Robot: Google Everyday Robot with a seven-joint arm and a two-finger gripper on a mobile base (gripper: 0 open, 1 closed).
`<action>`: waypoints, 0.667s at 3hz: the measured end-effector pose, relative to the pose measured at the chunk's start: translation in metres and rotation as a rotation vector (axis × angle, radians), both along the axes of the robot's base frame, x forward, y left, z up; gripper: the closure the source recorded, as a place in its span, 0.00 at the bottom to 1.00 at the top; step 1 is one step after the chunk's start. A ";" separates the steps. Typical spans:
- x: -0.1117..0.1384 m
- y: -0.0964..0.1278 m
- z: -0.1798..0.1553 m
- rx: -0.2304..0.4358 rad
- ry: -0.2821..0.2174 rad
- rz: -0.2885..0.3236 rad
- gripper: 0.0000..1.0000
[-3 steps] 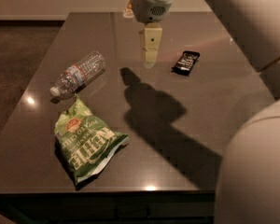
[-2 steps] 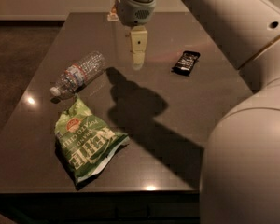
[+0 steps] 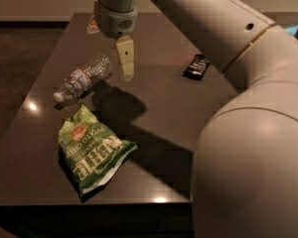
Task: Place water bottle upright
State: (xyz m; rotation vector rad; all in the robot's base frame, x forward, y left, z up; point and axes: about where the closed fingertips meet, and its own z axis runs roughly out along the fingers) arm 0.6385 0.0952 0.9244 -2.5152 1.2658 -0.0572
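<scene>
The water bottle lies on its side on the dark table, left of middle. It is clear and ribbed, with its white cap pointing toward the table's left edge and a red, white and blue label band near the middle. My gripper hangs from the arm above the table, just to the right of the bottle's base end and apart from it. It holds nothing that I can see.
A green chip bag lies flat in front of the bottle, near the table's front edge. A small dark wrapped bar lies to the right. A small orange item sits at the back behind the arm. My arm fills the right side.
My gripper has moved left across the table, from near the dark bar to just right of the bottle. The bottle and chip bag have not moved.
</scene>
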 end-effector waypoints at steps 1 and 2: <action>-0.003 0.028 -0.013 -0.062 -0.005 0.092 0.00; -0.002 0.049 -0.025 -0.120 -0.007 0.152 0.00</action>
